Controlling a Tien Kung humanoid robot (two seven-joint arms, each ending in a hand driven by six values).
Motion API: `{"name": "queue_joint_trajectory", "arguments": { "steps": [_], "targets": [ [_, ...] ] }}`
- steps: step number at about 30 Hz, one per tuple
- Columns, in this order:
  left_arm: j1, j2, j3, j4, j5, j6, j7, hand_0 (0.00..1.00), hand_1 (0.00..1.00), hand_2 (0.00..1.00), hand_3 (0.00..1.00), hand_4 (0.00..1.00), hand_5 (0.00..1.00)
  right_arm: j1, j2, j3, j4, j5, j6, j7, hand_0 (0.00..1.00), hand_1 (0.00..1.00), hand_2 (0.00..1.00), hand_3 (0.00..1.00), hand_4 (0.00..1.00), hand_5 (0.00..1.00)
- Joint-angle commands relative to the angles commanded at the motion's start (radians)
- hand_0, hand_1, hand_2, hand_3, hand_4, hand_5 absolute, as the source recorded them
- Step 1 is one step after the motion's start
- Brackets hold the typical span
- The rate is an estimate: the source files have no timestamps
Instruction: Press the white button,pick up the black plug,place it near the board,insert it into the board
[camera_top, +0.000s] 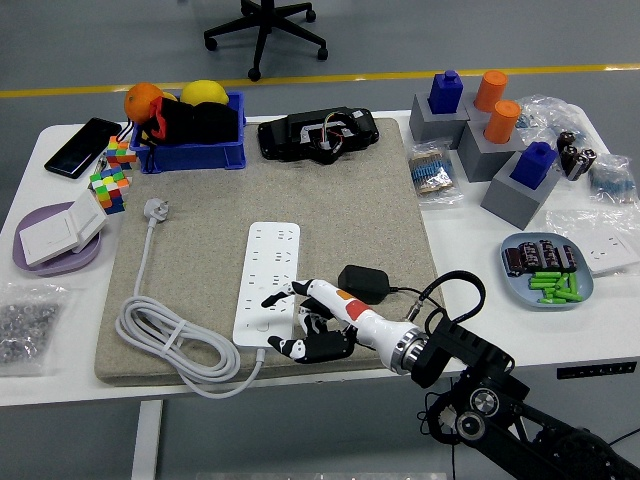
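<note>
Left side of the white worktop: purple dish with a white switch block, phone, puzzle cubes, blue bin of fruit; all clutter, not part of the task. A coiled white cable lies on the grey mat, its own plug loose near the cubes, so the strip looks unpowered.

Centre: white power strip lies lengthwise on the mat. The right robot hand sits at its near end, fingers loosely spread, holding nothing, fingertips over the lower sockets, probably going for the white button there; contact unclear. Left arm not visible.

Just right of the hand: black plug flat on the mat, beside the strip, not gripped or inserted, cord trailing right.

Far right: blue and orange pegs in grey blocks, tray of small parts. Grey floor, yellow line, office chair base behind.
</note>
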Motion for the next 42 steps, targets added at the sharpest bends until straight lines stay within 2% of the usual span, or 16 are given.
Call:
{"name": "queue_joint_trajectory", "arguments": {
  "steps": [14, 22, 23, 31, 42],
  "targets": [
    [-0.001, -0.001, 0.004, 0.0, -0.007, 0.001, 0.001, 0.649, 0.64, 0.633, 0.678, 0.514, 0.126, 0.017, 0.006, -0.067, -0.085, 0.014, -0.011, 0.02, 0.002, 0.04, 0.12, 0.749, 0.782, 0.254],
    [-0.003, 0.003, 0.006, 0.0, -0.004, 0.0, 0.002, 0.649, 0.64, 0.633, 0.679, 0.514, 0.127, 0.041, 0.028, -0.087, -0.139, -0.001, -0.042, 0.044, 0.002, 0.04, 0.12, 0.749, 0.791, 0.274],
    [-0.003, 0.003, 0.007, 0.0, -0.002, -0.001, 0.002, 0.649, 0.64, 0.633, 0.679, 0.513, 0.129, 0.045, 0.032, -0.092, -0.147, -0.005, -0.045, 0.046, 0.002, 0.04, 0.121, 0.75, 0.812, 0.301],
    [-0.003, 0.006, 0.009, 0.0, 0.004, -0.003, 0.004, 0.649, 0.639, 0.632, 0.679, 0.514, 0.129, 0.075, 0.064, -0.115, -0.191, -0.01, -0.055, 0.06, 0.002, 0.04, 0.121, 0.749, 0.814, 0.304],
    [0.002, 0.01, 0.004, 0.0, 0.013, -0.004, 0.006, 0.649, 0.638, 0.633, 0.68, 0.515, 0.132, 0.083, 0.077, -0.11, -0.244, -0.034, -0.063, 0.068, 0.002, 0.042, 0.121, 0.749, 0.816, 0.307]
  ]
}}
